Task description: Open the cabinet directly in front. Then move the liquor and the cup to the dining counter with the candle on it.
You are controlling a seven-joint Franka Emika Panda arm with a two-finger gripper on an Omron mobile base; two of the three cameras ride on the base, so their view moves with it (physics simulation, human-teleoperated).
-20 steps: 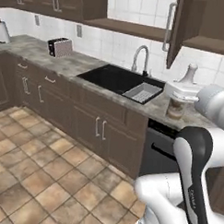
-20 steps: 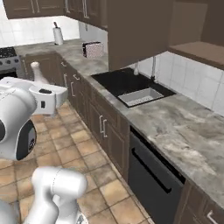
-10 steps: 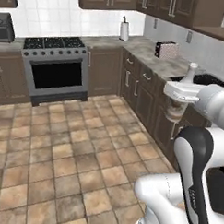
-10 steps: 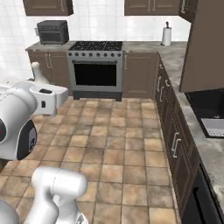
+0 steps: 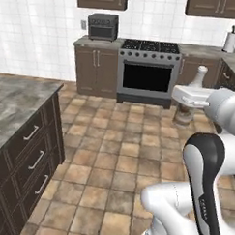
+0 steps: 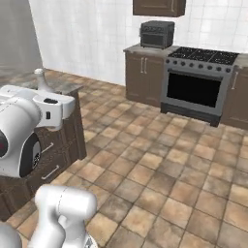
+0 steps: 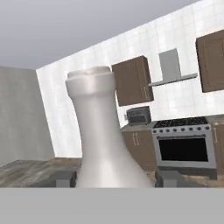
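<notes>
My gripper (image 5: pixel 188 105) is shut on the liquor (image 5: pixel 184 115), a small bottle with a brownish body and a pale grey neck, and holds it upright in the air over the tiled floor. In the hand view the liquor's pale neck (image 7: pixel 98 135) rises between my two dark fingertips (image 7: pixel 61 178). From the right base view the neck (image 6: pixel 40 80) sticks up above my gripper (image 6: pixel 49 104). The dining counter (image 5: pixel 11 102), grey-brown marbled stone over brown drawers with short silver handles, stands at the left. From the right side, the dining counter (image 6: pixel 66 87) lies just behind my hand.
A steel stove (image 5: pixel 148 70) with a black oven door stands at the far wall. A toaster oven (image 5: pixel 102 26) sits on the counter beside it and a paper towel roll (image 5: pixel 230 40) at the far right. Wide tiled floor (image 5: pixel 113 148) lies between me and the stove.
The whole picture has swung: the base has turned away from the sink counter, past the corner, toward the stove and the island counter. The liquor stays in my gripper.
</notes>
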